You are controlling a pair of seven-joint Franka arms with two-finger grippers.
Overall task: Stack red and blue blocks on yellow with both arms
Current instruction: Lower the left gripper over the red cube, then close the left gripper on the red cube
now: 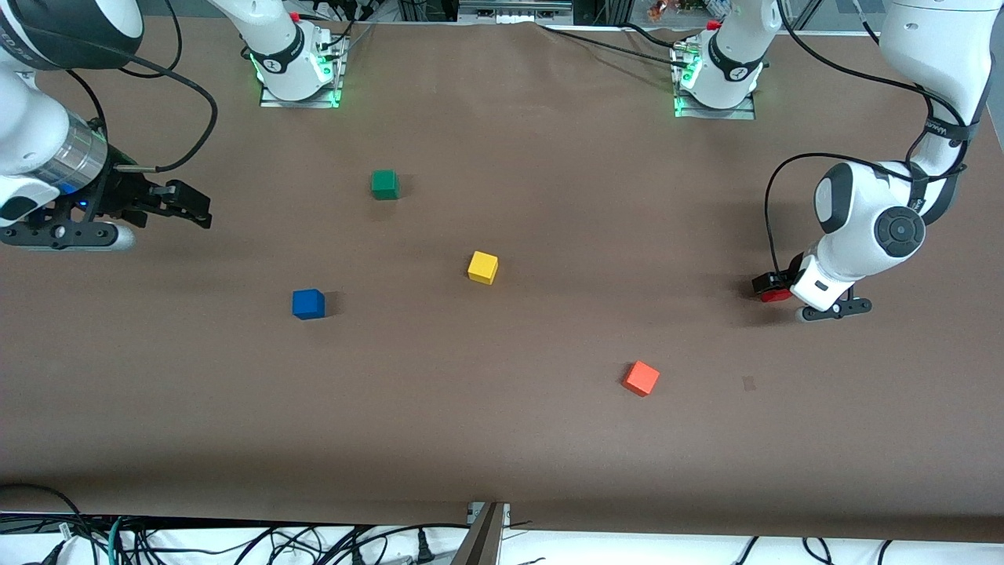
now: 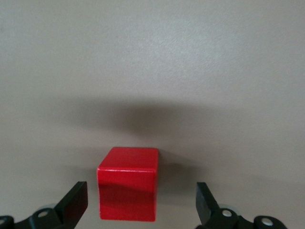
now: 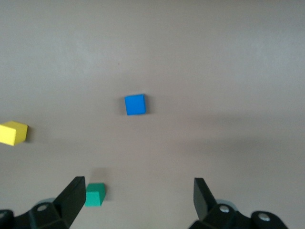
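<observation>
The red block (image 1: 776, 296) sits on the table at the left arm's end. My left gripper (image 1: 773, 287) is just above it, open, with its fingers not yet down around it; the left wrist view shows the block (image 2: 127, 188) between the fingers of that gripper (image 2: 141, 195). The blue block (image 1: 308, 304) lies toward the right arm's end and shows in the right wrist view (image 3: 135, 104). The yellow cube (image 1: 482, 267) stands mid-table, also at the edge of the right wrist view (image 3: 13, 133). My right gripper (image 1: 196, 209) hangs open and empty (image 3: 138, 191) over the table at the right arm's end.
A green cube (image 1: 384, 184) lies farther from the front camera than the yellow one, and shows by a finger in the right wrist view (image 3: 95, 194). An orange-red cube (image 1: 641, 378) lies nearer to the front camera, between the yellow cube and the red block.
</observation>
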